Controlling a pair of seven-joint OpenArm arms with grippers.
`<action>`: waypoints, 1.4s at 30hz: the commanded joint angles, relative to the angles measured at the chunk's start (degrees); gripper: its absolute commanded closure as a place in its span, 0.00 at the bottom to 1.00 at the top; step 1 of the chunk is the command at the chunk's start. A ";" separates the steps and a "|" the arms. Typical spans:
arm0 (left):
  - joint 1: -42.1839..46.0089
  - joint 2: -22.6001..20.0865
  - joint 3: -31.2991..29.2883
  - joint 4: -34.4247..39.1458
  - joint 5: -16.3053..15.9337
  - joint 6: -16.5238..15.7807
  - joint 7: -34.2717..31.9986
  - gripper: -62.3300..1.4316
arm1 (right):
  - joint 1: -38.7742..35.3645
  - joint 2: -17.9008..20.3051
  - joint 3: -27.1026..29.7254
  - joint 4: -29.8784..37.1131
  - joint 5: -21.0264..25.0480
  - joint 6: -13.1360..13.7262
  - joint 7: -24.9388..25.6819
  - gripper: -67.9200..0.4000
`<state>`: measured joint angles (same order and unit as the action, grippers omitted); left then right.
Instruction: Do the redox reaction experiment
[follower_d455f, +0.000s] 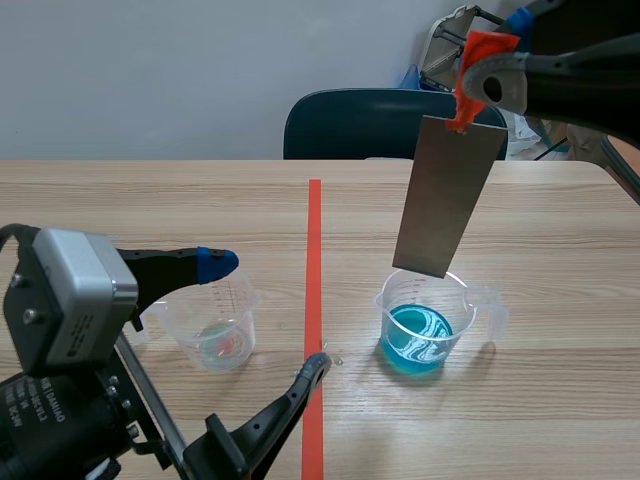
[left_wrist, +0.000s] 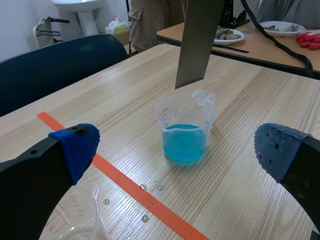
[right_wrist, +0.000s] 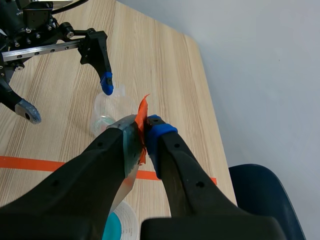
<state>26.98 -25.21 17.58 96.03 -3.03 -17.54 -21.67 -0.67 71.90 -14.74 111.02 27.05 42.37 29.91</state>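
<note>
One metal strip (follower_d455f: 447, 195) hangs from right gripper (right_wrist: 144, 131) above beaker (follower_d455f: 393, 300)

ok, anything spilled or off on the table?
Yes: a few small clear droplets lie on the wooden table by the orange-red tape line, between the clear plastic cup of blue liquid and the near-empty clear cup. Both cups stand upright.

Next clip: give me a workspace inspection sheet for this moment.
Surface: wooden table, a few drops between the beakers.
Job's things: metal strip hanging above the beaker of blue liquid, not dipped; near-empty beaker apart from it.
Clutter: nothing seen.
Claws: right claw shut on the strip's orange tab; left claw open, by the near-empty beaker.
Cables: black cable over a far table.
Surroundings: blue chair; dishes on the far table.
</note>
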 joint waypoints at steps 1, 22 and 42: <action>-0.15 0.26 -0.04 0.46 -0.52 0.28 -0.79 0.00 | 0.66 0.13 0.66 0.33 0.66 0.35 0.90 0.99; -0.15 0.24 -0.04 0.46 -0.31 0.33 -0.76 0.00 | 0.66 0.13 0.66 0.33 0.66 0.35 0.90 0.99; -6.54 0.28 -2.95 0.46 -0.33 -0.20 -1.29 0.93 | 0.66 0.13 0.66 0.33 0.66 0.35 0.90 0.99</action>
<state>21.87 -25.21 14.24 96.01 -2.81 -17.69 -22.48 -0.67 71.90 -14.74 111.02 27.05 42.37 29.91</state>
